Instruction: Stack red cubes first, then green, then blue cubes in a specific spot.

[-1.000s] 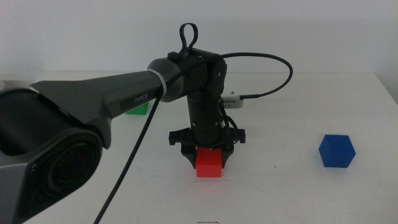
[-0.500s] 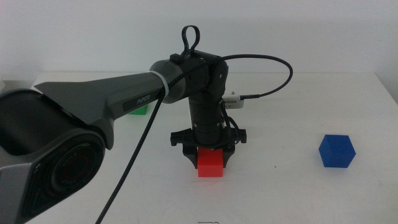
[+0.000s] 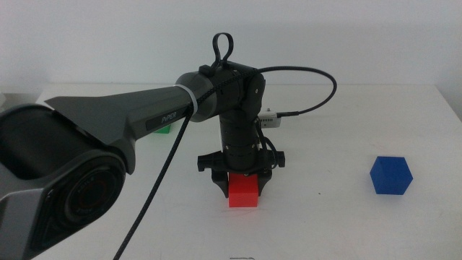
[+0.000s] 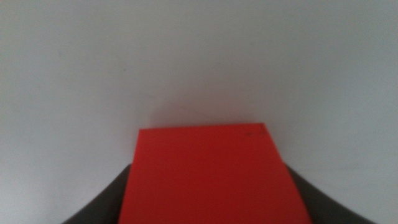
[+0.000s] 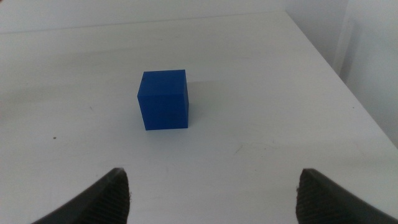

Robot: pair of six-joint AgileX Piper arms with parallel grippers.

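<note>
One red cube (image 3: 243, 191) sits clamped in the left gripper (image 3: 242, 189) at table centre, one blue cube (image 3: 390, 175) at three o'clock before the wide-apart right gripper (image 5: 214, 186), one green cube (image 3: 163, 129) at ten o'clock.

Green cube (image 3: 163, 129): mostly hidden behind the left arm (image 3: 130, 119); only a sliver is seen. Red cube (image 4: 211, 177): lower part cut off by the frame edge in the left wrist view, faces blurred; its upper part is covered by the left claw (image 3: 242, 180) in the middle view.
</note>
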